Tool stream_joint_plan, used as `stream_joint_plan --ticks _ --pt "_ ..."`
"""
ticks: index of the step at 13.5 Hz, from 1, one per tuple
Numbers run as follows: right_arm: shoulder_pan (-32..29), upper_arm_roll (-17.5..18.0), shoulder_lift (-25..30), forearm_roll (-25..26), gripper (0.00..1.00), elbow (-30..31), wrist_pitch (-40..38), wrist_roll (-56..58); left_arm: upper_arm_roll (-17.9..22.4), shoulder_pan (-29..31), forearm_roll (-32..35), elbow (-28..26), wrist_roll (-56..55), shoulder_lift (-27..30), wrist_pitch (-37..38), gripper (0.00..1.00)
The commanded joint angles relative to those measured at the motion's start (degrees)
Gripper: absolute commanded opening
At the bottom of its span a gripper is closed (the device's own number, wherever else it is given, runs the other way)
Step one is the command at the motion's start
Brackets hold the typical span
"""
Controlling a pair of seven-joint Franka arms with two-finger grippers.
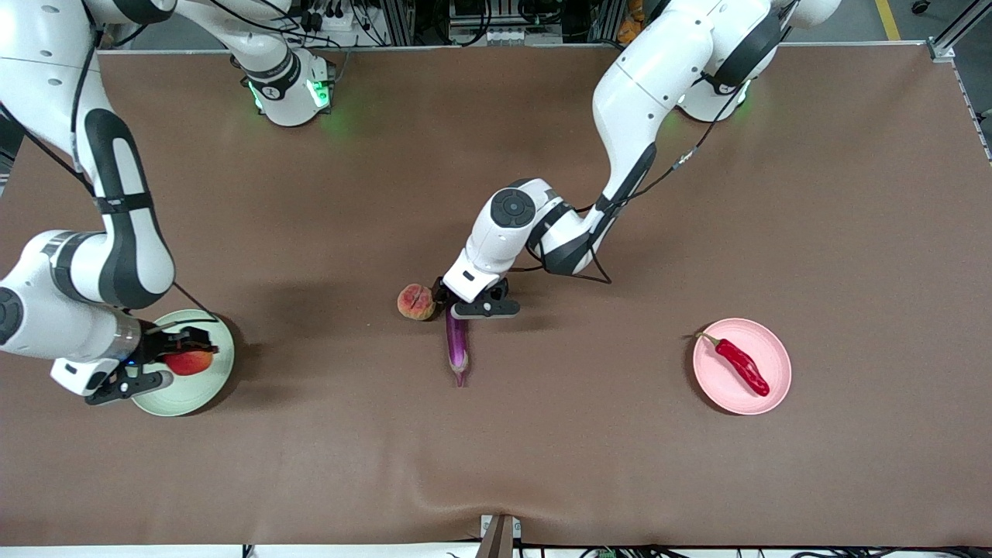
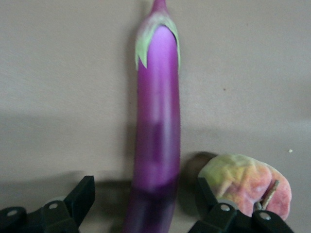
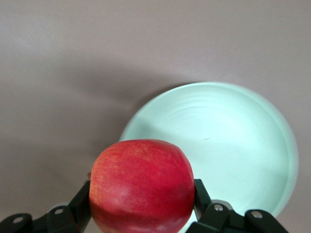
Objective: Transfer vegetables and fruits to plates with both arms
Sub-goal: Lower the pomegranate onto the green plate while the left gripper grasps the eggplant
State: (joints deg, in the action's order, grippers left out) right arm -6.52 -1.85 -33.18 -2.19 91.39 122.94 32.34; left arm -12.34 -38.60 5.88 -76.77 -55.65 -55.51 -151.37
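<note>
The purple eggplant lies mid-table, with the pale peach beside its end that is farther from the front camera. My left gripper is open and low over that end. In the left wrist view its fingers straddle the eggplant with a gap on each side, and the peach sits just outside one finger. My right gripper is shut on the round red fruit over the pale green plate. The right wrist view shows the fruit and the plate. The red chili lies on the pink plate.
The brown table top is bare around the eggplant and peach between the two plates. The right arm's elbow hangs over the table beside the green plate. A small mount sits at the table's front edge.
</note>
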Motion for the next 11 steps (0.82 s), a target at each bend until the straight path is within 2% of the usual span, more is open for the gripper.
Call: stream_joint_plan --ticks 1,2,3,4,5,8,10,11 --pt "-3.3 1.1 0.1 1.8 0.47 1.9 4.8 13.4 0.7 -1.4 -0.5 3.4 -0.1 -2.5 -0.5 0.86" --pt "-4.4 1.1 -0.8 1.8 0.51 1.3 5.7 17.0 0.7 -1.4 -0.5 3.5 0.3 -3.1 -0.5 0.76" --pt "-5.4 1.1 -2.0 1.5 0.71 0.8 6.0 19.8 0.7 -1.4 -0.5 3.6 0.5 -3.5 -0.5 0.6" --pt "-6.3 1.2 -2.7 0.9 1.0 0.1 6.0 21.0 0.7 -1.5 -0.4 3.5 0.4 -3.6 -0.5 0.36" --pt "-6.2 1.3 -2.7 0.8 1.0 0.1 5.8 20.8 1.0 -1.8 -0.2 3.2 0.1 -3.5 -0.5 0.0" --pt "-3.9 1.8 -1.8 -0.5 1.0 0.0 2.3 15.6 2.0 -0.8 -0.6 2.5 -0.6 0.4 2.2 0.0" --pt "-2.2 1.8 -1.3 -3.7 1.0 -1.3 -5.0 4.9 1.8 4.1 -0.8 2.2 -0.6 6.5 11.1 0.0" --pt "-1.3 1.8 -1.3 -6.8 1.0 -2.3 -8.9 0.1 1.3 6.8 -0.9 1.9 -0.5 10.0 17.6 0.0"
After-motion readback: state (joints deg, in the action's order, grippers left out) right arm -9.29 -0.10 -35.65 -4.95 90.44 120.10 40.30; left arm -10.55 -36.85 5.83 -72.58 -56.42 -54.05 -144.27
